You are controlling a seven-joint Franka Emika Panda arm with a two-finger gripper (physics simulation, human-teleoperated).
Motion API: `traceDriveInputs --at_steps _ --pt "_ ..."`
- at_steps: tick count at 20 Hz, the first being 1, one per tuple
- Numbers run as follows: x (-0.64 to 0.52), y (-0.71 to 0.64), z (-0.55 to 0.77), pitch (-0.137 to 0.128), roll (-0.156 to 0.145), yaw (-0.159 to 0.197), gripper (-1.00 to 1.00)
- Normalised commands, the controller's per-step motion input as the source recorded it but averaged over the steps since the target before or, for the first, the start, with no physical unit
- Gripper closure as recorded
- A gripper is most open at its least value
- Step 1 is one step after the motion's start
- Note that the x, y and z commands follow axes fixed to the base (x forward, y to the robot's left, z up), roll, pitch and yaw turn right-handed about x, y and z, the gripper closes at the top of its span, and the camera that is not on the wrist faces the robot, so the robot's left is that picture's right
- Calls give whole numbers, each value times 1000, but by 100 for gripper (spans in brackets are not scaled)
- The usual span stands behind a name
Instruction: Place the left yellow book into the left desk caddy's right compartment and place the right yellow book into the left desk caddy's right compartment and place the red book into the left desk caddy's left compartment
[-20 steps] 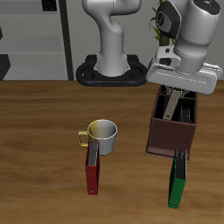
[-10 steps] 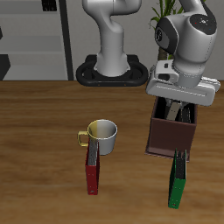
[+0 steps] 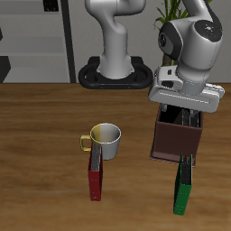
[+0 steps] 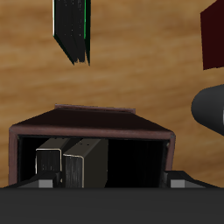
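Observation:
The dark-brown left desk caddy (image 3: 171,143) stands beside the mug, and my gripper (image 3: 187,113) hangs right over its open top. In the wrist view the two grey-looking yellow books (image 4: 48,166) (image 4: 85,162) stand side by side inside the caddy (image 4: 92,131); I cannot tell which is the left one. My gripper (image 4: 105,179) looks open, fingers wide apart with nothing between them. The red book (image 3: 95,176) stands on the table in front of the mug, apart from the gripper, and its edge shows in the wrist view as the red book (image 4: 213,35).
A white mug (image 3: 104,138) with a yellow handle stands behind the red book and appears as a dark round shape, the mug (image 4: 210,109). A green book (image 3: 183,185) stands in front of the caddy, the same green book (image 4: 72,31).
The gripper has sunk lower and a little nearer the table's front, over the caddy's opening. One yellow book has gone down into the caddy; the other books, mug and caddy have stayed put.

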Motion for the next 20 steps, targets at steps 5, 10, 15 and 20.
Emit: traceDriveInputs --at_steps 5,10,15,20 --pt "-21 -65 58 -15 -1 13 -100" --pt "-50 -302 252 -34 -24 35 -100" --pt "-54 -323 319 -35 -21 34 -100" --pt "-78 -314 333 -37 -39 12 -100"
